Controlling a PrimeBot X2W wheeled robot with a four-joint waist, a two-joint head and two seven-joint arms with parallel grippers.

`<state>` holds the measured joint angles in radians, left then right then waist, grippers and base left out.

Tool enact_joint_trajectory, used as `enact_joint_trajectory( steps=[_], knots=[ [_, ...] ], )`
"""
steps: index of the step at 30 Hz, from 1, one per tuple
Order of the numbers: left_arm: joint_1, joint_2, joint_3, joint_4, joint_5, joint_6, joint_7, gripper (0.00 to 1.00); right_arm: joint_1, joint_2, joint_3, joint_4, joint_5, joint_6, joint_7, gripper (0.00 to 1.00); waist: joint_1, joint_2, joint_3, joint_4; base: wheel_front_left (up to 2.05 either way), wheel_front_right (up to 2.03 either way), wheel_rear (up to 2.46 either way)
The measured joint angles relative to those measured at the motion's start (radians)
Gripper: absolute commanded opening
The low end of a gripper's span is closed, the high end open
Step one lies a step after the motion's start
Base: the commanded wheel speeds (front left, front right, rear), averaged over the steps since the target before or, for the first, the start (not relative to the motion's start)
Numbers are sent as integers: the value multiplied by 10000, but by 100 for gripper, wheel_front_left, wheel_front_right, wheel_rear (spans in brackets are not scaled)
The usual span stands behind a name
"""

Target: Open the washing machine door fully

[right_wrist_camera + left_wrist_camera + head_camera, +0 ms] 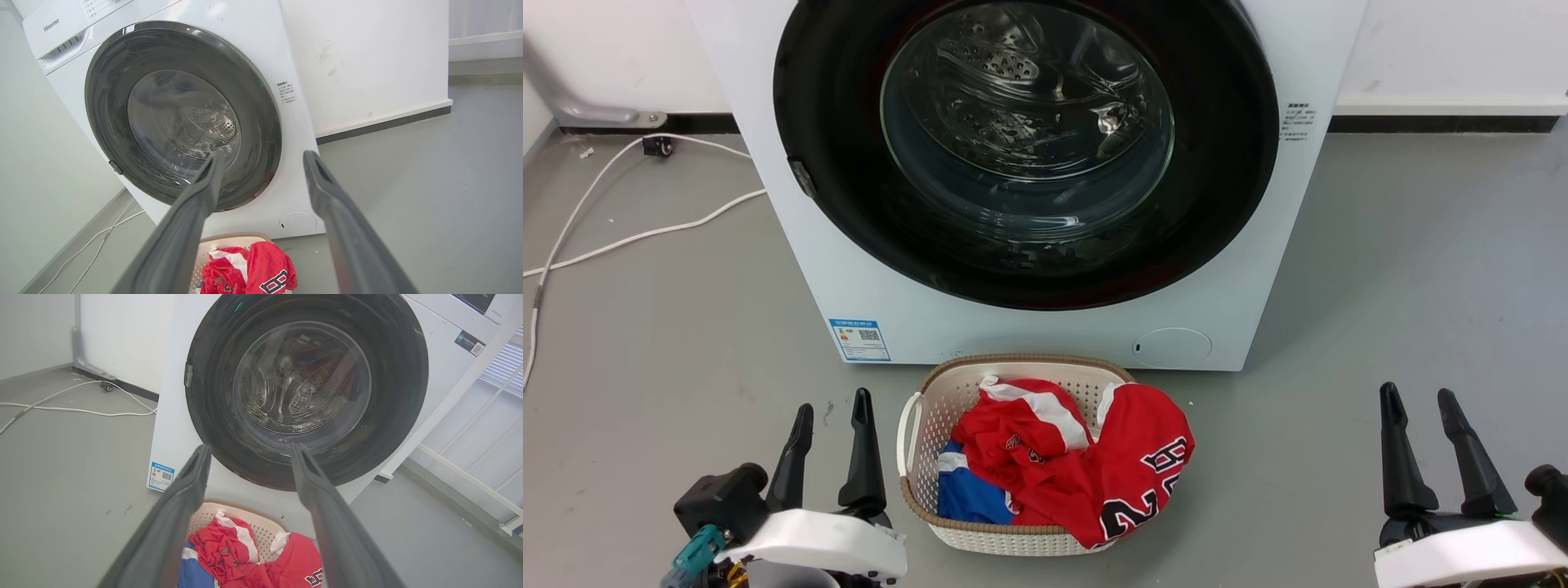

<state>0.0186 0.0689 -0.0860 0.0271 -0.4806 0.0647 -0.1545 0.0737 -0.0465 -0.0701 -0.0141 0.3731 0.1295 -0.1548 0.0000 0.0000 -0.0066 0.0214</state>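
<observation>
The white washing machine (pixel 866 269) stands straight ahead on the grey floor. Its round glossy black door (pixel 849 188) with the clear glass bowl lies flat against the front, closed; a small latch tab shows on its left rim. The same door appears in the left wrist view (pixel 212 416) and the right wrist view (pixel 261 122). My left gripper (pixel 832 408) is low at the left, open and empty, well short of the machine. My right gripper (pixel 1419 396) is low at the right, open and empty too.
A white woven laundry basket (pixel 931 408) with red and blue clothes (pixel 1078 465) sits on the floor right in front of the machine, between my grippers. White cables (pixel 645 237) trail across the floor at the left. A white wall stands behind the machine.
</observation>
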Motion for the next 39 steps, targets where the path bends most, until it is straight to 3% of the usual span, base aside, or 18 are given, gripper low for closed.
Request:
enact_joint_trajectory(
  steps=[39],
  knots=[
    [447,-178,-10,-52,2681,-288,-846,100,499,-13,-136,-708,-2865,13,-849,100,0,0,-108,65,0,0,0]
  ],
)
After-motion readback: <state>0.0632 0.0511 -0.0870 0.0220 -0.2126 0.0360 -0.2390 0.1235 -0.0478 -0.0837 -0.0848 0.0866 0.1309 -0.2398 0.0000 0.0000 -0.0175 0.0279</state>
